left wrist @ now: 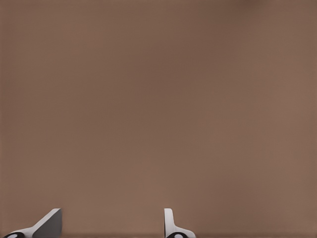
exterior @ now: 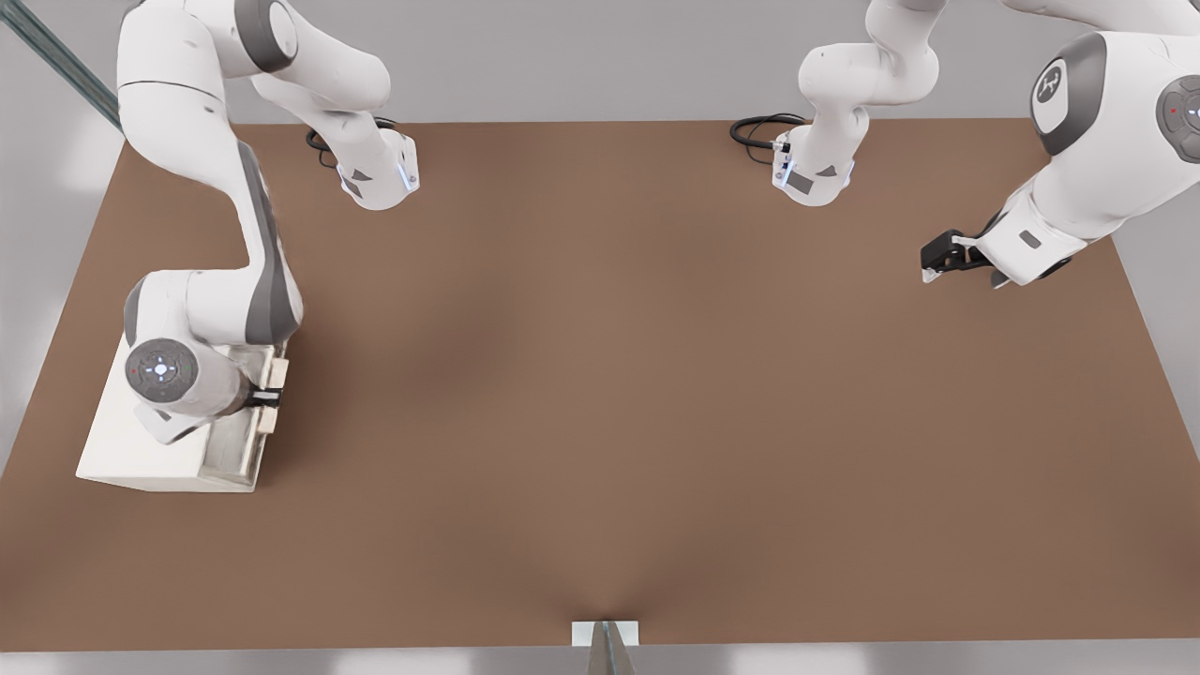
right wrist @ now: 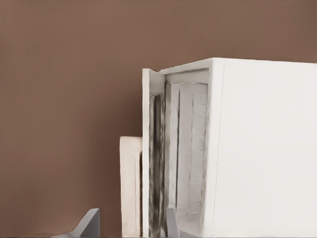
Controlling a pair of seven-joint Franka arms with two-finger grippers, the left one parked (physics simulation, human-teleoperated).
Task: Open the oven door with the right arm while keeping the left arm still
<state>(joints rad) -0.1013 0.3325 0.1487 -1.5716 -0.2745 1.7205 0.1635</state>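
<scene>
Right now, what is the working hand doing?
Right arm's hand: at the pale wooden bar handle of the cream oven door, which stands slightly ajar; grip cannot be told.

Matt brown table [exterior: 656, 394]; smooth matt-white oven [right wrist: 262, 148] with pale wooden handle [right wrist: 130, 183]; glossy white-plastic right arm [exterior: 216, 309].

Your right arm [exterior: 202, 309] covers much of the oven [exterior: 141, 450] in the front view, so most of the door [exterior: 246, 450] stays hidden. The hand [exterior: 267, 397] sits at the handle [exterior: 274, 398], too small to judge its grip. In the right wrist view only the fingertips [right wrist: 89, 225] show, cut by the edge.
</scene>
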